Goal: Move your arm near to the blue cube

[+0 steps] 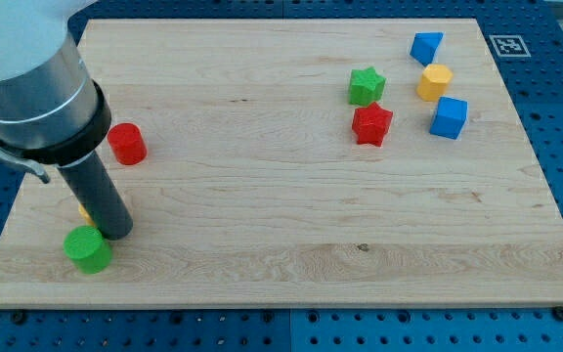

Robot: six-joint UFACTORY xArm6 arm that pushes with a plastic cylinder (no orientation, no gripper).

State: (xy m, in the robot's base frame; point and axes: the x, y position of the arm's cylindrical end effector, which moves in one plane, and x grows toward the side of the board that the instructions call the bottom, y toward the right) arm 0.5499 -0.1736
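At the view's left, the arm's dark rod is coming down over the table (pixel 262 215), and my tip (pixel 115 235) is resting at the view's lower left. It is sitting just beside the green cylinder (pixel 88 250), seemingly touching its upper right edge. A sliver of a yellow block (pixel 84 211) is peeking out from behind the rod, its shape hidden. The red cylinder (pixel 125 144) is standing a little above them, apart from the rod. There are no jaws on this arm, only the rod, so nothing is being gripped.

Toward the view's right, the green star (pixel 367 86) is sitting just above the red star (pixel 371 125). Further right, the yellow block (pixel 435 82), seemingly hexagonal, is lying between the blue wedge (pixel 425 46) above and the blue cube (pixel 449 117) below. The blue cube is lying near the table's right edge, well apart from my tip.
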